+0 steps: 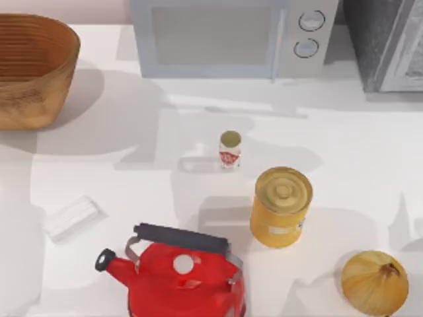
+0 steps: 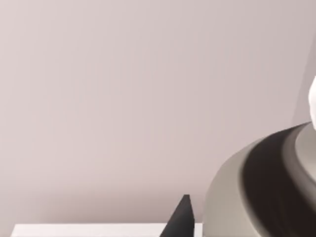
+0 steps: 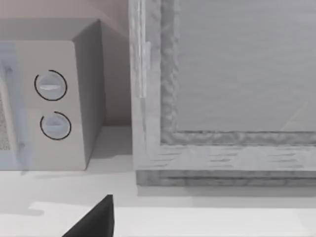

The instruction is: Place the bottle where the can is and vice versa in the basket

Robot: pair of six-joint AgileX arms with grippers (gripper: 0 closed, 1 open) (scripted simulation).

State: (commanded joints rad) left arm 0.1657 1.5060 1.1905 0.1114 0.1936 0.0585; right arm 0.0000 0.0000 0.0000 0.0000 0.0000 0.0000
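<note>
Bottle (image 1: 230, 150) near can (image 1: 280, 206), basket (image 1: 33, 69) well apart

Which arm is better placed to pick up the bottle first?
Probably the left: the bottle stands slightly toward the basket at the table's left, while the can is right of it. Judgement only.

You will find no text here that can be read. The bottle (image 1: 229, 150) wears a red label with pale marks too small to make out, and the can (image 1: 281, 206) has a small pale label with a dark speck at its edge, also illegible. The microwave (image 1: 228, 36) dials show no numbers.
</note>
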